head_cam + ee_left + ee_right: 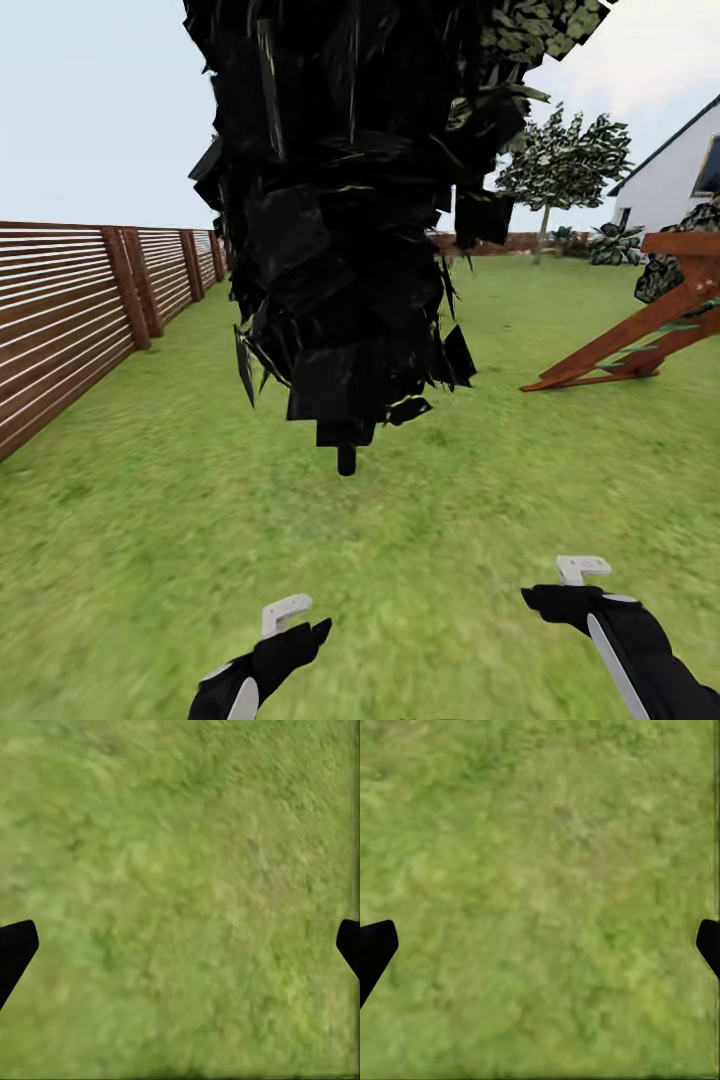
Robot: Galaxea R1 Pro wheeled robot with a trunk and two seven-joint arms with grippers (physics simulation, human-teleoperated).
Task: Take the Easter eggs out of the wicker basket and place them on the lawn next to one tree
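Head view shows both arms low over the lawn (120,520), left tool (290,625) and right tool (580,585) spread apart, holding nothing. A dark cypress (345,220) stands ahead; the pale-trunked tree (560,165) lies far right, probably nearer the right arm.

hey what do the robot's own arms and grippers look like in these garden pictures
Both arms are glossy black. The right arm carries a pale grey stripe along its length, and the left arm shows a similar light patch. Each ends in a black gripper topped by a small white bracket-shaped piece. In the wrist views, the fingertips are plain black wedges.
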